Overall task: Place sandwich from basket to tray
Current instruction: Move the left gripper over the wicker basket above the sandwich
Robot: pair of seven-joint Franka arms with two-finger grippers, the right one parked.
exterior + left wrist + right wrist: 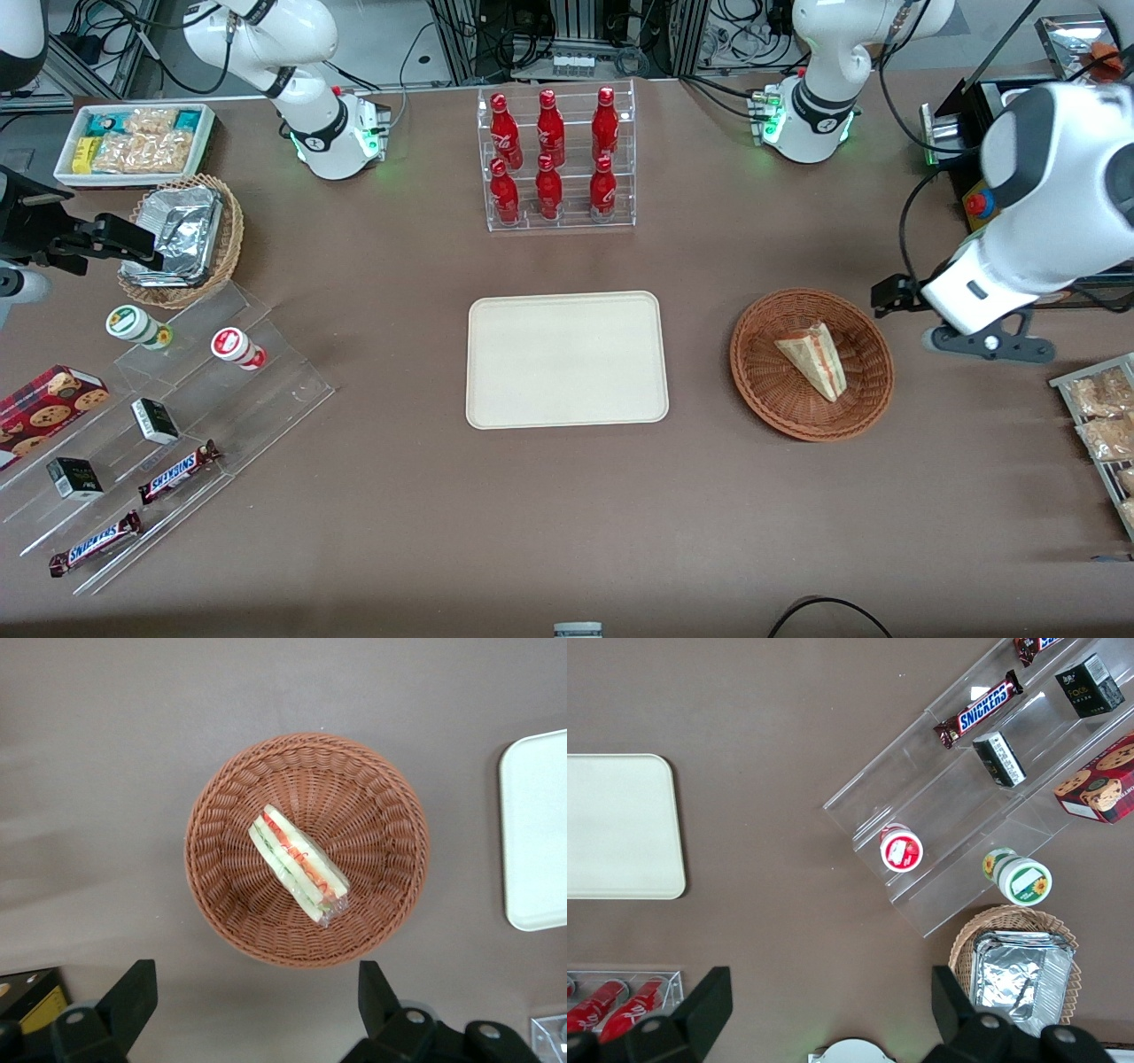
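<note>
The sandwich, a pale bread wedge with red and green filling, lies in the round reddish-brown wicker basket. Both also show in the left wrist view, the sandwich near the middle of the basket. The cream rectangular tray lies flat beside the basket, toward the parked arm's end; one edge of the tray shows in the left wrist view. My left gripper hangs above the table beside the basket's rim, toward the working arm's end. In the left wrist view the gripper is open and empty, apart from the basket.
A clear rack of red bottles stands farther from the front camera than the tray. A tan basket with foil, a white snack box and clear steps with snacks lie toward the parked arm's end. A rack of packets lies at the working arm's end.
</note>
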